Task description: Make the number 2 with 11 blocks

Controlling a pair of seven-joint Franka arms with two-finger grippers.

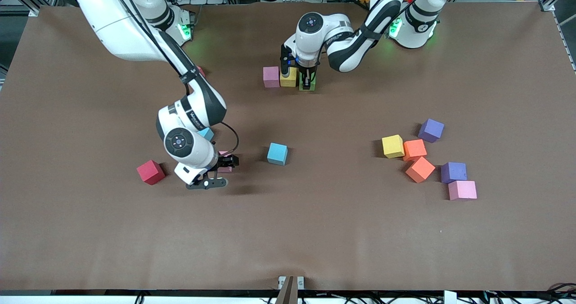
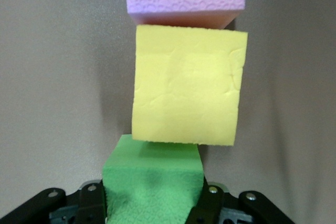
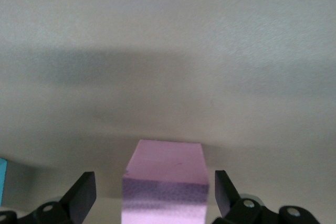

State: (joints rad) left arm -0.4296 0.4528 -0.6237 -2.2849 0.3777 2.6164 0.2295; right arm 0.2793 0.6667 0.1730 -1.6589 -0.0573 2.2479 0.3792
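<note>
Pink block: light foam, squashy; grab flat sides.
Right claw: wide open around it.
Left claw: squeezing green block.

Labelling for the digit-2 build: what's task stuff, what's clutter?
Job: first pink block, yellow block, green block in shut left gripper; second pink block flanked by open right gripper; other loose blocks.
Clutter: edge bracket; cables.
</note>
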